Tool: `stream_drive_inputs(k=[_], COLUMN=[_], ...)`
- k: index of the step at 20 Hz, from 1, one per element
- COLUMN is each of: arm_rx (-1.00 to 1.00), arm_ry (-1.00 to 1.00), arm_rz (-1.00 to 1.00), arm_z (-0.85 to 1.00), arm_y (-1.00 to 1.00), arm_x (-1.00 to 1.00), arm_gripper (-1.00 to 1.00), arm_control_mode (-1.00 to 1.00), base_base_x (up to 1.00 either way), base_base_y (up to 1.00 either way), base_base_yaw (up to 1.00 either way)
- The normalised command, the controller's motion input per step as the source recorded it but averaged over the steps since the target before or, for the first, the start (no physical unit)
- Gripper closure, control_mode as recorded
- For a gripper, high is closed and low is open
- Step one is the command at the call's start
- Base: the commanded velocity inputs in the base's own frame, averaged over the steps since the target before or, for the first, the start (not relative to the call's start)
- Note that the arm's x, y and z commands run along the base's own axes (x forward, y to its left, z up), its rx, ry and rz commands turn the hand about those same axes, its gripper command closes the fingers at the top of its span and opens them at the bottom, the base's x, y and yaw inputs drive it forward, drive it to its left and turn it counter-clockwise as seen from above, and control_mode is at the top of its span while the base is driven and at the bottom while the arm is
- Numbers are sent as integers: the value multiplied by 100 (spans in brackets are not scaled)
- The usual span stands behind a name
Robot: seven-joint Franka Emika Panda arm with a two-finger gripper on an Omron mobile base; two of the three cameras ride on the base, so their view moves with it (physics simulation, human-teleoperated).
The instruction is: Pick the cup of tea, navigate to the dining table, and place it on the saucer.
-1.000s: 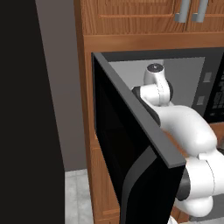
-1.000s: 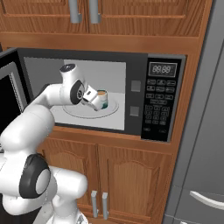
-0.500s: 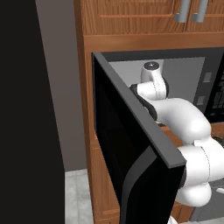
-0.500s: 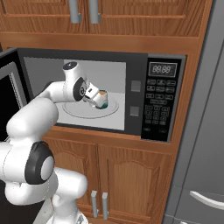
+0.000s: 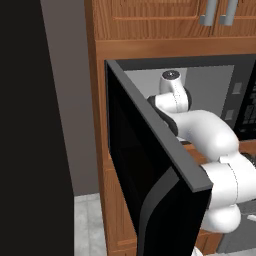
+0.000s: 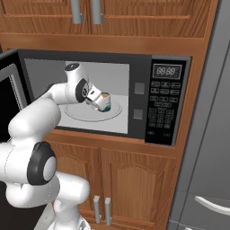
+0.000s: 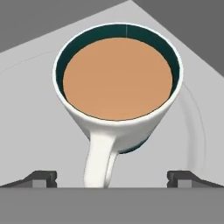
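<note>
My fingers (image 7: 112, 178) spread wide, tips either side of the handle, touching nothing that I can make out. The cup of tea (image 7: 117, 83) sits just ahead, upright and full, handle toward me, on the turntable (image 6: 76, 111) inside the open microwave (image 6: 167, 101), likely left there to heat.

You see a microwave (image 6: 168, 103) with its door (image 5: 150, 175) swung open, a round turntable (image 6: 74, 112) inside, wooden cabinets (image 6: 134, 188) below, and a grey fridge (image 6: 211, 134) beside it.
</note>
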Motion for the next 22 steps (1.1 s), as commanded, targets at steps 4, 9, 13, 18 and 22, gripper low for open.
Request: stream_drive_inputs(k=[4,9,13,18,22], arm_rx=[0,0,0,0,0], arm_ry=[0,0,0,0,0], arm_rz=[-5,-4,-4,-1,0], arm_z=[-1,0,-4,0,0], arm_y=[0,0,0,0,0], arm_x=[11,18,13,0,0], arm_gripper=[-100,-100,-100,-100,-100], arm_control_mode=[-100,-100,-100,-100,-100], base_base_x=[0,0,0,0,0], base_base_y=[0,0,0,0,0], base_base_yaw=[0,0,0,0,0])
